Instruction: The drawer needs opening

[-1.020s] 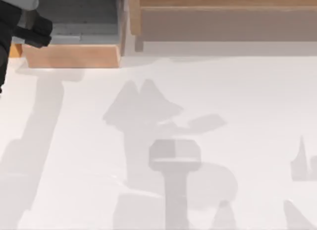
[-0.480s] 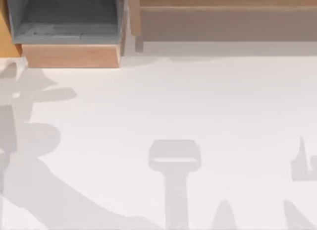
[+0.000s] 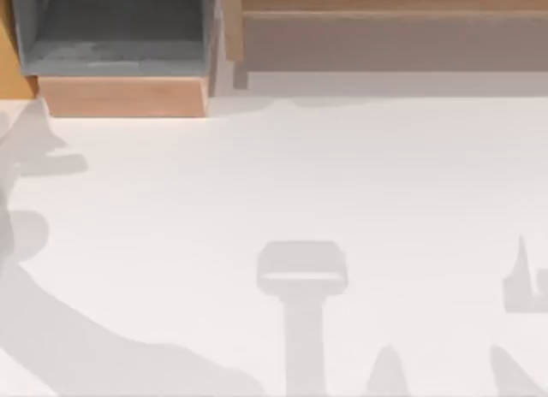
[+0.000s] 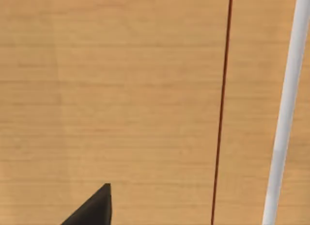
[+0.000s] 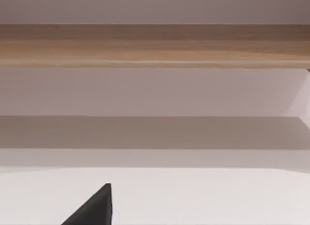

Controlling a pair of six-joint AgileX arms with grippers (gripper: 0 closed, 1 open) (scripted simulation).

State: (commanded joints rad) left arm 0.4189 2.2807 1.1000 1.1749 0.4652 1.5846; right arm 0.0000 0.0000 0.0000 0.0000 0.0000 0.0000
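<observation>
An open compartment of the wooden cabinet (image 3: 385,20) stands at the table's back left. Its grey inside lies open to the top view, with a wooden strip under it. In the left wrist view a black part of my left gripper (image 4: 94,208) hangs close before a wooden surface (image 4: 121,99) that carries a thin dark red line (image 4: 222,113) and a white bar (image 4: 286,113). A black part of my right gripper (image 5: 94,208) appears in the right wrist view, low over the white table and facing the cabinet's wooden edge (image 5: 155,45) from a distance.
The white table (image 3: 300,174) stretches in front of the cabinet with only arm shadows on it, at the left edge and along the front.
My left arm, which was over the compartment's left side one second ago, has left the top view. Its shadow has slid to the table's left edge. The compartment has not moved.
</observation>
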